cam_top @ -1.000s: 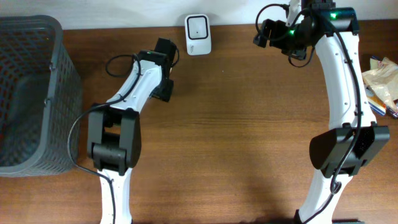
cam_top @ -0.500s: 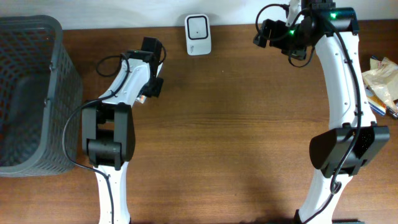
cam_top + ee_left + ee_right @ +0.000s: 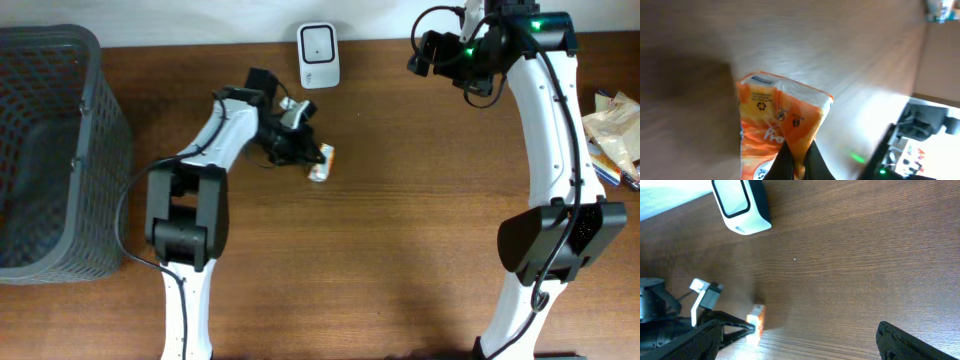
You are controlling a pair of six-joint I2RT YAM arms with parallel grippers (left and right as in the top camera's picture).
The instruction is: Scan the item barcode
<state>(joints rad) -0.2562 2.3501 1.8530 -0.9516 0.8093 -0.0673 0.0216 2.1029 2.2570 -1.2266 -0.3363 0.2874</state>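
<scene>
grip: left gripper (image 3: 308, 154) pinches one end of orange packet (image 3: 320, 165) | place: packet near far middle of table (image 3: 420, 250) | relation: scanner (image 3: 318, 42) lies beyond packet toward far edge, apart, almost straight ahead

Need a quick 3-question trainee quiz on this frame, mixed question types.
1. True or false: the left gripper is shut on the orange packet.
2. Where does the white scanner stand? A) at the far edge of the table, apart from the packet B) on top of the packet C) between the left gripper's fingers
3. Fill in: the right gripper is ____ and holds nothing.
Key: 1 true; 2 A; 3 open.
</scene>
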